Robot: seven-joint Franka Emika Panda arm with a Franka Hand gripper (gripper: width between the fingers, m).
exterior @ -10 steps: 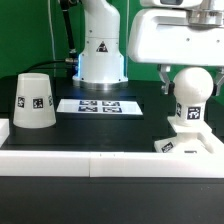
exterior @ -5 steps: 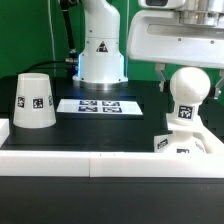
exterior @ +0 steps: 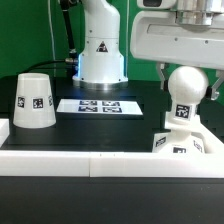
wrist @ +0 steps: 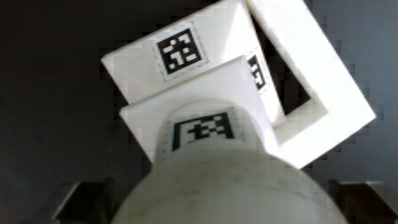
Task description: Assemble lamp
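The white ball bulb [exterior: 186,100] stands upright on the small flat base block [exterior: 186,146] at the exterior view's right. My gripper [exterior: 189,85] hangs over it, one dark finger on each side of the ball, shut on it. In the wrist view the bulb [wrist: 210,175] fills the space between my fingers, its tagged neck sits against the base block [wrist: 187,55], and my gripper [wrist: 214,208] is at the ball's widest part. The cup-like shade [exterior: 33,102] stands mouth down, alone at the exterior view's left.
The marker board [exterior: 95,105] lies on the black table in front of the arm's white pedestal [exterior: 100,50]. A white rail [exterior: 90,162] runs along the front edge, and the base block rests against it.
The bulb's neck tag has shifted toward the exterior view's left as my gripper turned with the bulb. The base block has turned along with the bulb. The shade has not moved.
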